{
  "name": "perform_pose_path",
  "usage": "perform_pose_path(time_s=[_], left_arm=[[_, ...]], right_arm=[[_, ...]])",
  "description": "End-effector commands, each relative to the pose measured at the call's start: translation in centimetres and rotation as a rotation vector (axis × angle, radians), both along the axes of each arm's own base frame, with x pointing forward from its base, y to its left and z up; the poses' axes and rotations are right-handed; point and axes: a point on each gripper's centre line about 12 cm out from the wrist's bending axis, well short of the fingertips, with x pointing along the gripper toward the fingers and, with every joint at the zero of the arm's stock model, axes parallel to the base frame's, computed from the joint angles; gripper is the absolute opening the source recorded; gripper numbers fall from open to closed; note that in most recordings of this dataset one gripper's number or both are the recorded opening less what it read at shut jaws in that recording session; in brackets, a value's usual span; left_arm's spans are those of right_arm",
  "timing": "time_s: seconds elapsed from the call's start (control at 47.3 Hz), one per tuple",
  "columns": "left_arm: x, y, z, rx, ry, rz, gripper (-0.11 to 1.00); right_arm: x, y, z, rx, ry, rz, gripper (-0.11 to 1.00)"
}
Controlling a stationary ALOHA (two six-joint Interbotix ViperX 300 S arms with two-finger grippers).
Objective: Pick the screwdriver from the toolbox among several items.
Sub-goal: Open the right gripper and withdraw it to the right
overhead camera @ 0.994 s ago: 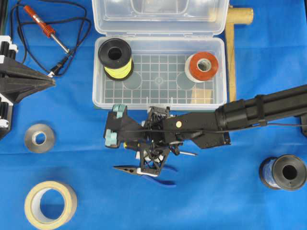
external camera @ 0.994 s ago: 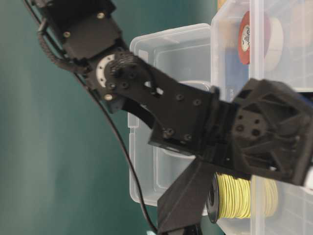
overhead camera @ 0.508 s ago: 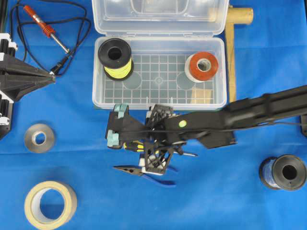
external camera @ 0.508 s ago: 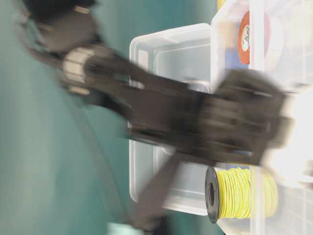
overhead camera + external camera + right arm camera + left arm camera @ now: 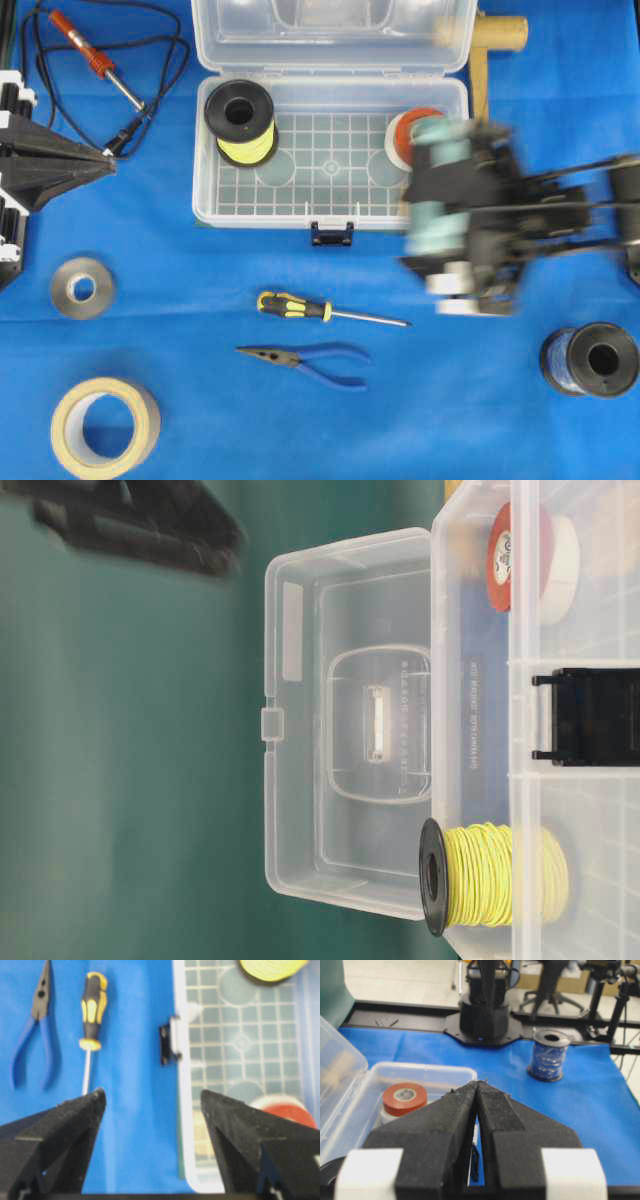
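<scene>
We are seeing the screwdriver lying flat on the blue worktop, outside the toolbox and just in front of its dark latch, with its yellow-and-black handle toward the overhead view's left and its shaft pointing right. Open cloth is showing all around it; the nearest thing is the blue pliers, lying roughly parallel just below it and not touching.

The right pincer is hovering blurred over the toolbox's right front corner, its arm reaching in from the overhead view's right edge. In the right wrist view its jaws are standing wide apart and gripping nothing, with the screwdriver, the pliers and the latch showing beyond them. The left pincer is sitting at the overhead view's left edge, away from the toolbox, its black pads pressed together at the tips and nothing between them.

Inside the toolbox we are finding the spool of yellow wire at the left end and the red tape roll at the right, partly hidden by the right pincer; the grid floor between them is bare. The lid is standing open at the back. Around the toolbox, well apart from the screwdriver, are lying a soldering iron with its cord, a grey roll, a tan tape roll and a dark spool.
</scene>
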Motion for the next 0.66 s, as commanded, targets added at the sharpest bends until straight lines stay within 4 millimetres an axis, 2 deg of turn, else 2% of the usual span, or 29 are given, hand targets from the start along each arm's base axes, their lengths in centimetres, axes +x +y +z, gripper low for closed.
perform_pose_path(time_s=[0.0, 0.148, 0.211, 0.317, 0.444, 0.634], left_arm=[[0.1, 0.0, 0.3, -0.001, -0.008, 0.002, 0.00], [0.1, 0.0, 0.2, -0.001, -0.005, 0.002, 0.00], [0.1, 0.0, 0.1, -0.001, -0.003, 0.002, 0.00], [0.1, 0.0, 0.1, -0.001, -0.003, 0.002, 0.00], [0.1, 0.0, -0.1, -0.002, 0.003, 0.002, 0.00], [0.1, 0.0, -0.4, -0.002, 0.012, 0.002, 0.00]], right_arm=[[-3.8, -0.5, 1.5, 0.014, -0.134, 0.025, 0.79], [-9.1, -1.3, 1.0, 0.030, -0.270, 0.053, 0.79], [-11.5, -1.6, 0.1, 0.034, -0.319, 0.062, 0.79], [-14.3, -2.0, -1.7, 0.043, -0.369, 0.072, 0.79], [-16.3, -2.2, -4.4, 0.052, -0.414, 0.089, 0.78], [-16.7, -2.2, -7.7, 0.053, -0.403, 0.104, 0.78]])
